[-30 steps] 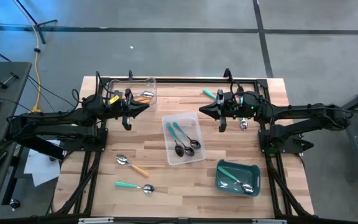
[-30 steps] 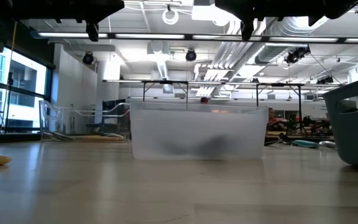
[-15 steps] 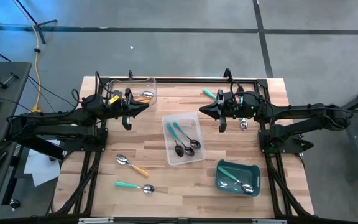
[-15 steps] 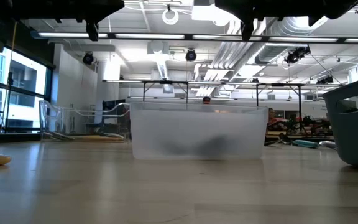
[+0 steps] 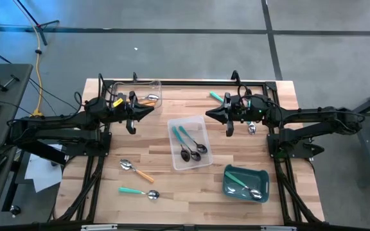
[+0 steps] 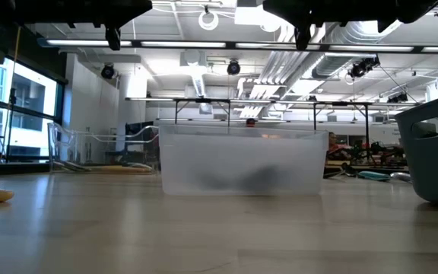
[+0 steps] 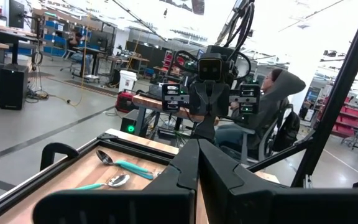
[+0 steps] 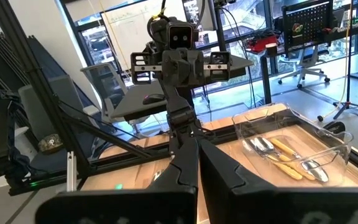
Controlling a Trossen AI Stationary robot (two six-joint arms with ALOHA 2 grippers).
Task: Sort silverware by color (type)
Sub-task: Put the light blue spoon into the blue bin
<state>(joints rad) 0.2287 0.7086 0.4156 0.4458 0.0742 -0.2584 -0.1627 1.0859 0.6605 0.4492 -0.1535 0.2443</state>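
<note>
A clear plastic centre tray sits on the wood-plank table, holding three teal spoons with shiny bowls toward the near edge, long axes running nearly front to back. Left of it hangs the left gripper, clenched and empty; right of it the right gripper, likewise (tips facing each other). Orange spoons lie in the far-left tray; a teal bin stands near-right.

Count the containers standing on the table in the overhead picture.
3: a clear tray at the back left, a clear tray in the middle, and a teal bin at the front right. None seem hidden.
</note>
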